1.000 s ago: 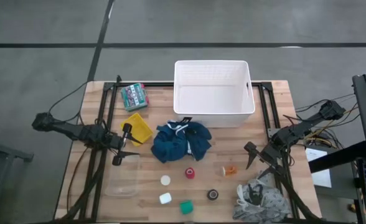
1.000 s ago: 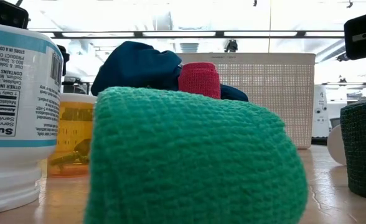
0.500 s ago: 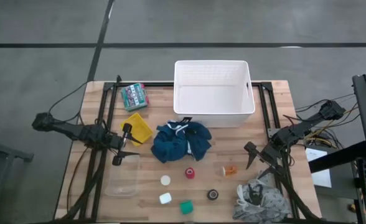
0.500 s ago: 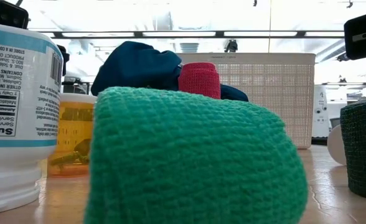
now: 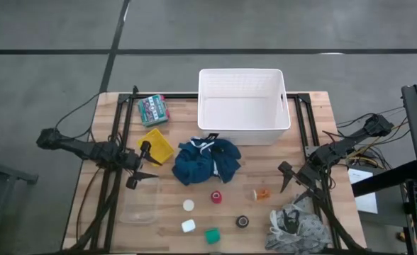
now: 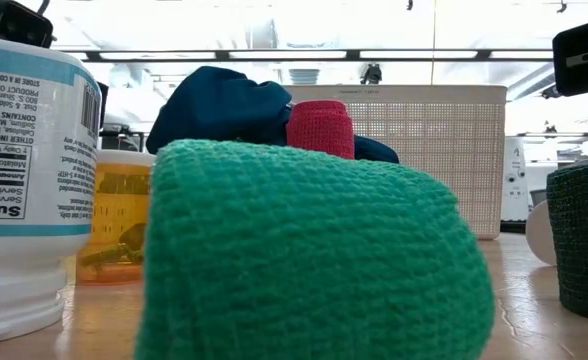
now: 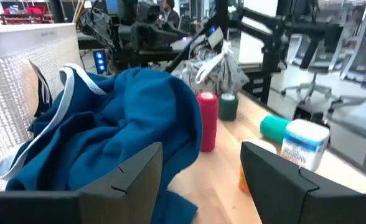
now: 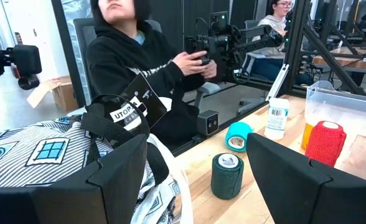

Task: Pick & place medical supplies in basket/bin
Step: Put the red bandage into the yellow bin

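The white slotted tub stands at the table's far edge, with a yellow tray and a clear box on the left. A dark blue garment lies crumpled in the middle. Nearer lie a red roll, a black roll, a green roll, an orange pill bottle and a white bottle. A grey-white patterned cloth lies near right. My left gripper hovers open beside the tray, pointing at the garment. My right gripper hovers open beside the cloth.
A flat green patterned packet lies at the far left. Dark rails run along both sides of the table. A seated person shows beyond the table in the right wrist view. Bare wood lies between the garment and my right gripper.
My left gripper has rolled slightly about the line it points along, staying in place and open. No object has moved.
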